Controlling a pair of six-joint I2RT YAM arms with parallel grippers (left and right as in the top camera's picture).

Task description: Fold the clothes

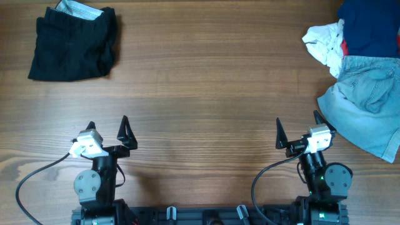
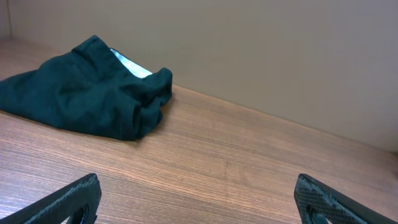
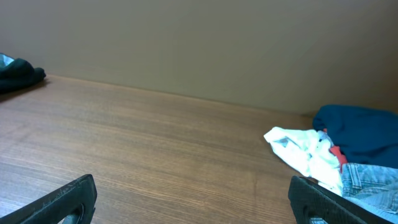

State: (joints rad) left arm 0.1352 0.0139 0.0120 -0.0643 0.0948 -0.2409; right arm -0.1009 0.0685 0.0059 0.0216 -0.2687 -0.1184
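At near edge of table [image 1: 200,75], open and empty: left gripper [image 1: 107,122], right gripper [image 1: 297,119]; far left corner, folded dark garment [image 1: 74,44], perhaps trousers; right edge, crumpled denim shorts [image 1: 369,106]

The table [image 1: 206,75] is warm brown wood with long, streaked grain. At its far left corner, the folded garment [image 1: 72,47] looks black from overhead and deep green from the left wrist, with a pale blue-white lining [image 1: 78,10]. At the table's far right edge lie a white cloth [image 1: 325,42] with red marks, a navy garment [image 1: 372,28] and a faded light-blue denim piece [image 1: 369,103]. The left gripper [image 1: 108,122] and the right gripper [image 1: 297,119] have black fingers and white brackets.
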